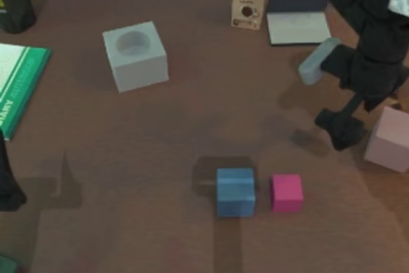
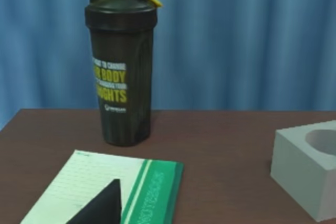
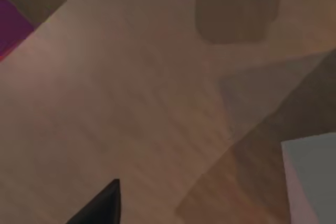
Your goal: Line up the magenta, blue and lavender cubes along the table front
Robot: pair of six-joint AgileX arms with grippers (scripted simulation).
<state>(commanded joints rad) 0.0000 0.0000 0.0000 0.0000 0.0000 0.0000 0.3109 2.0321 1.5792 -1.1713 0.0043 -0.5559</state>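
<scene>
The blue cube (image 1: 235, 191) and the smaller magenta cube (image 1: 286, 192) sit side by side, a small gap apart, near the table (image 1: 128, 158) front. The larger lavender cube (image 1: 388, 139) stands at the table's right edge, farther back. My right gripper (image 1: 342, 131) hovers just left of the lavender cube, apart from it, open and holding nothing. In the right wrist view one dark fingertip (image 3: 105, 205) shows over bare tabletop, with the lavender cube (image 3: 311, 177) at one corner and a sliver of the magenta cube (image 3: 11, 27) at another. My left gripper (image 1: 7, 187) is parked at the left edge, open.
A pale grey-blue block with a round hollow (image 1: 135, 55) stands at the back left. A green-edged book (image 1: 19, 84) and a dark shaker bottle (image 2: 122, 72) lie at the far left. At the back are a brown-and-white carton (image 1: 248, 4) and a grey flat slab (image 1: 298, 28).
</scene>
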